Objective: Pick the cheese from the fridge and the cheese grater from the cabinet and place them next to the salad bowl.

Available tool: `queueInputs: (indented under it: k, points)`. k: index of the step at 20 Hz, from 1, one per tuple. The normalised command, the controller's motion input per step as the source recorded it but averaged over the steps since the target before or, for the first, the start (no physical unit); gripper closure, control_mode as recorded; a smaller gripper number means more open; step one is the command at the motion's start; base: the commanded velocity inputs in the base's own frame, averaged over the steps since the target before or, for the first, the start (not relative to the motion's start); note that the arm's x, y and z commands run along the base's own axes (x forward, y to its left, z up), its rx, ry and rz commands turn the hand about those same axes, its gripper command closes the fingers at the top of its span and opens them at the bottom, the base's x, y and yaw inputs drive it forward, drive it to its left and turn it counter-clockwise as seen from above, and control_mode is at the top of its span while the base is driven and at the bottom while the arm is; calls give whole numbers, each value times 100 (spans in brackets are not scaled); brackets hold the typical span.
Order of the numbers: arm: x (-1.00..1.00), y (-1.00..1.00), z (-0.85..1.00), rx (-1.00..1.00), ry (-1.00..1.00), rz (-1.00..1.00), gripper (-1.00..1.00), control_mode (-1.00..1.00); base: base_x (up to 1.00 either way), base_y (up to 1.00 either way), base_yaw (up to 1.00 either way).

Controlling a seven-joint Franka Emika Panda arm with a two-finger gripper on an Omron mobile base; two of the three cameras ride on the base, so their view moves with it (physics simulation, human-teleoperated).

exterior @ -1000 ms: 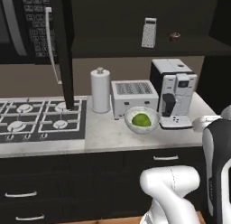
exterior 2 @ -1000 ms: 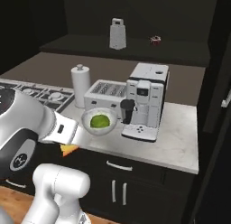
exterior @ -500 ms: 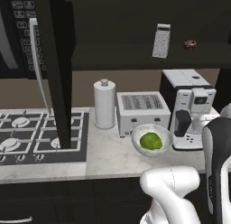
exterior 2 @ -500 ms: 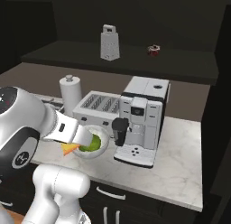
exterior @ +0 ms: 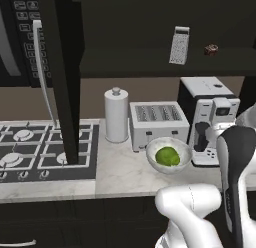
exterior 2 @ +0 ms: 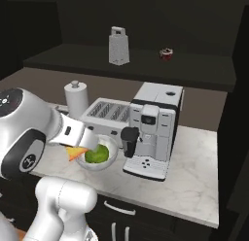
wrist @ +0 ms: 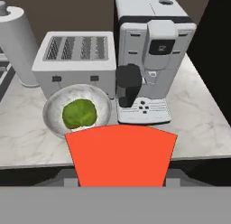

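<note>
arm shell [exterior 2: 34, 133]: glossy white, rounded, bulky segments.
joint cap: dark grey disc with a pale ring and small mark, on the big white segment left of the salad bowl [exterior 2: 99, 153].
control pad: small black round panel with tiny white marks, at the top of that segment.
wrist link [exterior 2: 73, 134]: slim white piece with a small dark square mark, nearest the salad bowl.
lower link [exterior: 187, 204]: white, smooth elbow shape, in front of the salad bowl.
upright link [exterior: 235, 177]: white with a long dark grey strip, right of the salad bowl.
</note>
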Motion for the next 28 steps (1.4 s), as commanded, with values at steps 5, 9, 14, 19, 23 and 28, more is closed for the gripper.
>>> queueInputs:
  k: [5, 9, 14, 19, 23, 28]
  points:
    - [66, 61, -10, 1, 0, 5, 100, -100, 0, 0, 0]
    - [73, 73, -10, 3, 0, 0, 100, -100, 0, 0, 0]
    - [43, 81, -21, 3, 1, -5, 100, -100, 0, 0, 0]
    - [29, 64, -37, 14, 6, -12, 100, -100, 0, 0, 0]
    - [14, 94, -26, 18, 0, -9, 100, -100, 0, 0, 0]
    - [6, 60, -36, 11, 0, -9, 100, -100, 0, 0, 0]
